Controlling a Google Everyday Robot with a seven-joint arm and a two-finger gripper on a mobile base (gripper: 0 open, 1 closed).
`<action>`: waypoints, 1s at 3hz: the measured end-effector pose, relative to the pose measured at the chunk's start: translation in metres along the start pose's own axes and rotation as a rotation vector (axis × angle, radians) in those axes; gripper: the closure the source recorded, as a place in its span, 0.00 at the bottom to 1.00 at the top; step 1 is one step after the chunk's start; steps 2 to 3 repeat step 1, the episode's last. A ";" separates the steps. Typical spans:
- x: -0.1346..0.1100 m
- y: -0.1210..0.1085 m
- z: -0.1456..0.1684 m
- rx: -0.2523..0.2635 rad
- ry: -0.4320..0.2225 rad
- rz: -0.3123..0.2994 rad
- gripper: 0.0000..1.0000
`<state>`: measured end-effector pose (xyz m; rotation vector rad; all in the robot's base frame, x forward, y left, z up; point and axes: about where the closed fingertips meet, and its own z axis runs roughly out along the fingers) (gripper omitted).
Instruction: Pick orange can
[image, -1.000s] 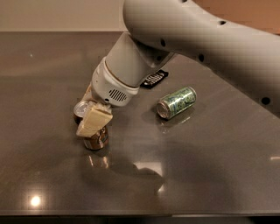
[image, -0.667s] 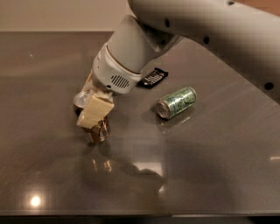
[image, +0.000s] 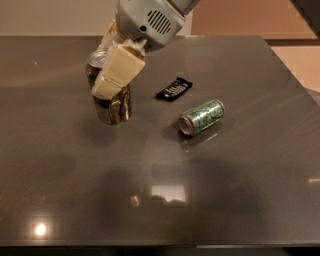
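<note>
The orange can (image: 112, 106) is upright, with orange-brown and gold sides and a silver top. It hangs above the dark table (image: 240, 190) at the upper left of the camera view. My gripper (image: 114, 70) comes down from the top of the view and is shut on the can. One cream finger pad (image: 119, 70) lies across the can's near side and hides its upper half. The other finger is behind the can.
A green-patterned can (image: 201, 116) lies on its side right of centre. A small black wrapper (image: 173, 89) lies behind it. The table's right edge runs down the right side, with pale floor beyond.
The gripper has lifted the orange can off the table and raised it. The view is unchanged, with the can higher in it.
</note>
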<state>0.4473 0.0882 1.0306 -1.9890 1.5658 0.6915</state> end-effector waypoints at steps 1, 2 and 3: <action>0.000 0.000 0.000 0.000 0.000 0.000 1.00; 0.000 0.000 0.000 0.000 0.000 0.000 1.00; 0.000 0.000 0.000 0.000 0.000 0.000 1.00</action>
